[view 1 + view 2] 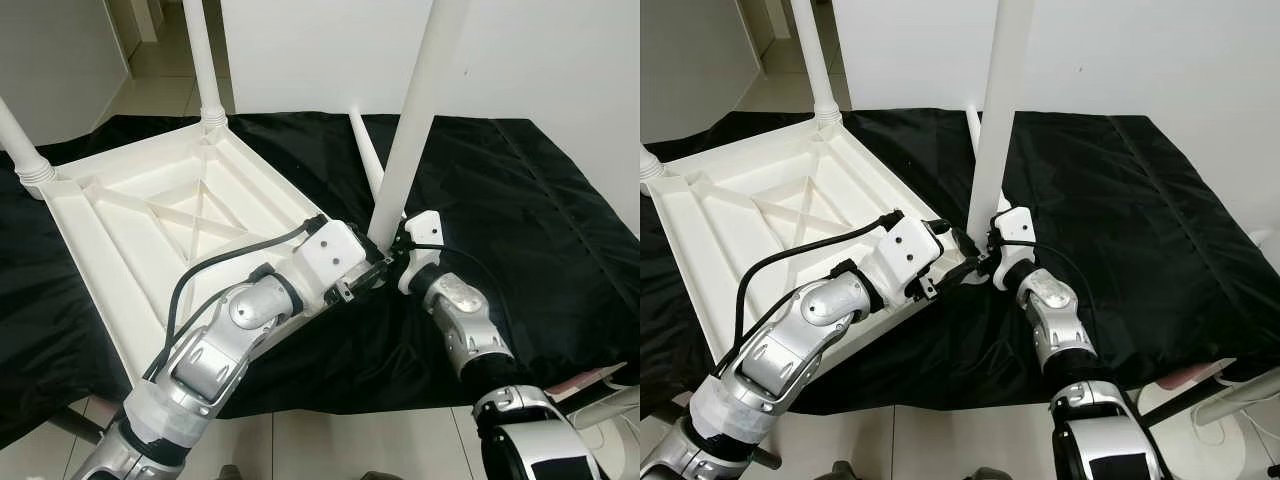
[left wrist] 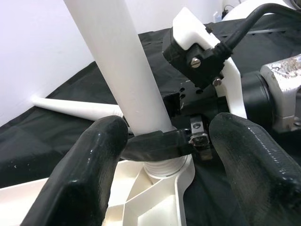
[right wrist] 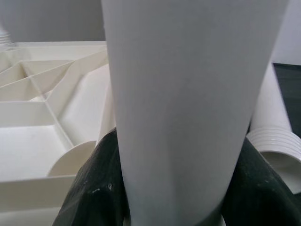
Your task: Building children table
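Black cloth (image 1: 520,220) covers the work surface, white wall behind it. Upside-down white plastic table top (image 1: 170,215) lies on the cloth, ribbed underside up with an X brace in the middle. Two legs already stand in its far corners: far leg (image 1: 200,60) at the back corner, left leg (image 1: 20,150) at the robot's left corner. Third leg (image 1: 410,120) stands nearly upright, slightly tilted, at the near-right corner of the top, its threaded foot sitting at the corner socket (image 2: 164,172); can't tell how deep it is seated. Fourth, loose leg (image 1: 368,155) lies flat on the cloth just behind that corner, threaded end visible in the right wrist view (image 3: 275,141). Right gripper (image 1: 990,255) is clamped on the third leg low down, just above the socket; right wrist view shows both black fingers (image 3: 94,188) pressed against either side of the white tube. Left gripper (image 2: 164,155) reaches in from the robot's left at the same corner, fingers spread wide on either side of the leg base, with one finger (image 2: 84,174) beside the tube and the other (image 2: 254,165) well clear of it, holding nothing. One of the right gripper's fingers runs across between them at the tube's foot. Both silver forearms converge at that corner, the grippers nearly touching. A pink-edged object (image 1: 590,382) pokes out at the cloth's near-right edge; can't tell what it is.
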### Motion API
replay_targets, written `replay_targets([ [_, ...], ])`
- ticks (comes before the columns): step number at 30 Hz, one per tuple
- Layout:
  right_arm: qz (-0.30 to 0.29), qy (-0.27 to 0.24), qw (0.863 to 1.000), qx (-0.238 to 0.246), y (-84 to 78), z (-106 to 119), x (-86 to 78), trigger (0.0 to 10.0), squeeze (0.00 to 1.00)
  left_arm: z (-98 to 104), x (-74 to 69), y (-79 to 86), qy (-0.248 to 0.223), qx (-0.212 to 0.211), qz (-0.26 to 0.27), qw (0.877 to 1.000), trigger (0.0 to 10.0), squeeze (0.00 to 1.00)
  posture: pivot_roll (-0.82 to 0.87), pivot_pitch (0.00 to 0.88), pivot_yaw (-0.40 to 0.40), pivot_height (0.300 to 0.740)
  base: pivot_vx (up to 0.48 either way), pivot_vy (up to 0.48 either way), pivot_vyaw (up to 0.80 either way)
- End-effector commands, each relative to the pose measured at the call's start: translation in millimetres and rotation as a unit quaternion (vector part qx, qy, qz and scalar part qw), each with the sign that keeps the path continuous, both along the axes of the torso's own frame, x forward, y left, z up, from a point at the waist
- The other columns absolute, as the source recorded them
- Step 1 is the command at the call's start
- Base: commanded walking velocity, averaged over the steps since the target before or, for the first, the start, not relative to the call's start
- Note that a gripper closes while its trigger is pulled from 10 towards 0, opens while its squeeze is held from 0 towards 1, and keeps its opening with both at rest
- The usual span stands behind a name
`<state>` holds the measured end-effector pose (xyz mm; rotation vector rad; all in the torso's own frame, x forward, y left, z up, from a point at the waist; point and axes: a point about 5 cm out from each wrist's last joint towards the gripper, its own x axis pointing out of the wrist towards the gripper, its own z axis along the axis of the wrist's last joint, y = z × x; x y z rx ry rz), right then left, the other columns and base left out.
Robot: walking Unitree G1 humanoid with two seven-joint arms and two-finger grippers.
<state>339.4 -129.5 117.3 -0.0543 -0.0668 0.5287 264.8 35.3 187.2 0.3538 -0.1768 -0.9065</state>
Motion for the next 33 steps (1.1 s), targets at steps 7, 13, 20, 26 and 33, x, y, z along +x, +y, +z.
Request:
replay_targets([
  [7,-0.162,0.068,0.984,0.027,13.4,-20.5,-12.3,10.0,0.0,0.8,2.6,4.0,-0.004,0.003,0.018,1.0,10.0,0.0,-0.03,0.0,-0.008,0.74,0.0,0.0,0.0],
  [13,-0.222,0.068,0.972,0.046,28.9,-18.1,-19.8,10.0,0.0,1.9,3.5,6.7,-0.005,0.001,0.024,1.0,10.0,0.0,-0.02,0.0,-0.004,0.74,0.0,0.0,0.0],
  [20,-0.252,0.065,0.964,0.058,38.1,-11.2,-20.9,10.0,0.0,3.8,7.5,8.5,-0.01,0.002,0.028,1.0,10.0,0.0,-0.03,0.0,0.012,0.74,0.0,0.0,0.0],
  [26,-0.252,0.049,0.964,0.063,30.4,-3.9,-17.8,10.0,0.64,6.8,11.6,7.6,-0.015,-0.004,0.032,0.999,10.0,0.0,-0.04,0.0,0.017,0.74,0.0,0.0,0.0],
  [33,-0.219,0.015,0.973,0.075,16.5,8.6,-15.3,10.0,1.0,10.0,14.4,4.1,-0.023,-0.008,0.03,0.999,10.0,0.0,-0.05,0.0,0.015,0.74,0.0,0.0,0.0],
])
